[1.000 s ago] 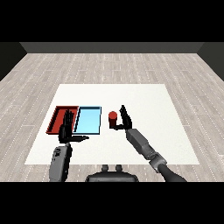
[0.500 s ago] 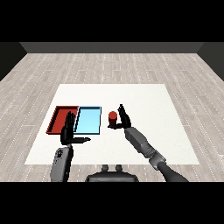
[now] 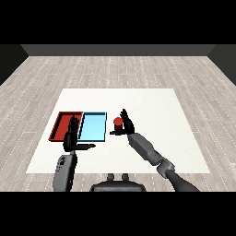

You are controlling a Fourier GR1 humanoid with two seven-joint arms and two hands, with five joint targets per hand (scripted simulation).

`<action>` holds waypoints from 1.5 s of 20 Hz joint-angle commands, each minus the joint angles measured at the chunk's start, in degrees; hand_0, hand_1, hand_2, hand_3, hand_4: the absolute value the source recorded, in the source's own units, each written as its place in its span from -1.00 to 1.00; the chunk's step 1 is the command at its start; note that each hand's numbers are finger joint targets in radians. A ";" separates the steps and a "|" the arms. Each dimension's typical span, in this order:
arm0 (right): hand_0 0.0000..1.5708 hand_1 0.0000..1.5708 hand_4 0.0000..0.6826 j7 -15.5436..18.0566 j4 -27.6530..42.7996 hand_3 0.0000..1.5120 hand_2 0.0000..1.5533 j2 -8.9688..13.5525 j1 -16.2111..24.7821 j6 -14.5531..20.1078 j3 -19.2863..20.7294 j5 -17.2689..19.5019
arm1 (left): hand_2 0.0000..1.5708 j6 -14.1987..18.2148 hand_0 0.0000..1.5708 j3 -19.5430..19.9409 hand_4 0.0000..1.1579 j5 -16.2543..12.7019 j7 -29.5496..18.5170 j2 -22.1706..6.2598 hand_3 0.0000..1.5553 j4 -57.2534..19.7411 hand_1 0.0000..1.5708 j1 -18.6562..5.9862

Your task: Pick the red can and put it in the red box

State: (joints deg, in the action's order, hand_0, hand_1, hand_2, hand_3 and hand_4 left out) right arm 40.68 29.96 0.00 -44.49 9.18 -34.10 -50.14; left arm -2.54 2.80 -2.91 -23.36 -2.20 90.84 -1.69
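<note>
Reading the head view, the only one given:

Stage: early, by my judgement. The can (image 3: 118, 122) stands upright on the table (image 3: 156, 106), not in either tray, so the pick is not finished and the placing is not begun.

Can: red, just right of the blue tray (image 3: 93, 127), near the middle of the table and apart from that tray's right rim.

Right hand (image 3: 126, 123): at the can's right side, fingers straight and pointing up and away, thumb reaching toward the can's near side. It is beside the can or just touching it; I cannot tell which. Nothing is curled round the can, so it is not held.

Left hand (image 3: 72, 136): raised over the near edge of the red tray (image 3: 60, 122), fingers straight, thumb sticking out to the right. It holds nothing.

Red tray: far left of the two, touching or nearly touching the blue tray's left rim; the part that shows holds nothing.

Done: the right hand is at the can.

Left: closing round the can, lifting it, carrying it left past the blue tray, setting it in the red tray.

Count: one can, one red tray, one blue tray, two hands, one table.
</note>
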 commanded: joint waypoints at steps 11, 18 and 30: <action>-1.00 -1.00 -1.00 -3.26 -2.80 -1.00 -1.00 0.00 -2.47 5.57 -3.49 -3.58 | -1.00 0.41 -1.00 -1.52 -1.00 1.17 -0.93 1.01 -1.00 1.52 -1.00 3.22; 1.00 1.00 0.64 -6.72 -7.06 0.91 0.92 0.00 -5.26 13.85 -5.91 -5.92 | -1.00 0.46 -1.00 -0.40 -1.00 1.09 -0.29 -0.09 -1.00 0.67 -1.00 0.23; 1.00 1.00 0.70 -8.46 -8.04 0.89 0.91 0.00 -6.56 14.90 -6.75 -5.89 | -1.00 0.29 -1.00 -0.27 -1.00 1.34 -3.50 0.66 -1.00 -3.49 -1.00 -0.29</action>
State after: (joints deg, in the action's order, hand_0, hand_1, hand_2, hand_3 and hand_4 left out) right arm 31.95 23.86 0.08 -50.28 25.05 -41.19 -55.96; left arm -3.02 3.50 -2.81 -25.00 -2.78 89.85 -1.52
